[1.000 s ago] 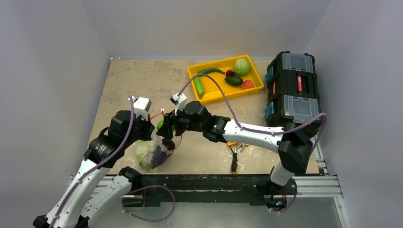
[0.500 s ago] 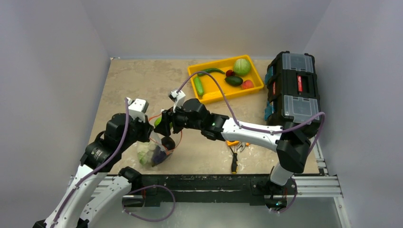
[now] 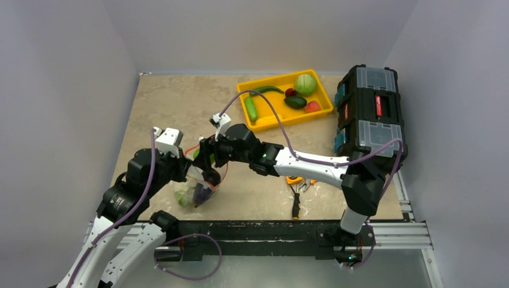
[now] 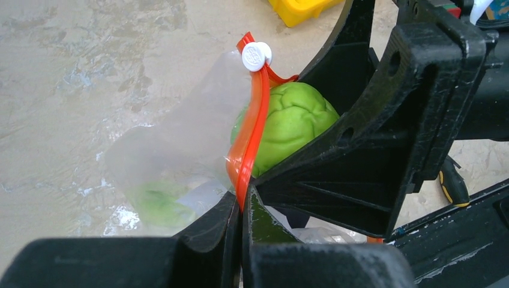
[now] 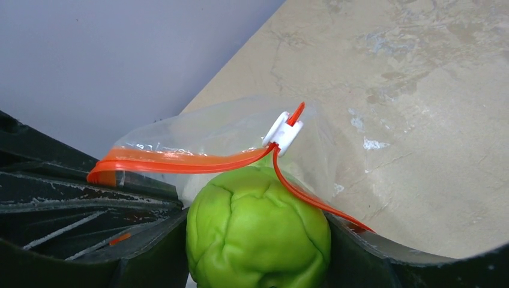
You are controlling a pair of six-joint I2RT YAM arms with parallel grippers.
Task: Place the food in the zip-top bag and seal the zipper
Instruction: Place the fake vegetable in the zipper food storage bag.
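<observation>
Lower left of centre in the top view, both arms meet over the zip-top bag (image 3: 193, 191), which hangs from the left one's tip near the front edge of the tabletop (image 3: 156, 108). Pale and purple food (image 3: 201, 193) shows through the clear plastic at the bag's bottom.

The left wrist view shows the left end effector (image 4: 241, 201) at bottom centre, clenched on the orange-red zipper (image 4: 255, 114). The strip rises from between its pressed fingers to the white slider (image 4: 256, 55) near the top of that frame.

The right end effector (image 5: 258, 264) is opening around a lumpy green lime (image 5: 258, 225) between its two fingers, low in the right wrist view. The lime sits at the bag's open mouth. One strand of the zipper crosses just above it and the other runs down its right side, and the two strands join at the slider.

Toward the upper right of the top view, a yellow tray (image 3: 271, 122) holds more toy vegetables, with a black toolbox (image 3: 369, 111) just beside it. Pliers (image 3: 296, 203) lie right of the bag, under the right arm.
</observation>
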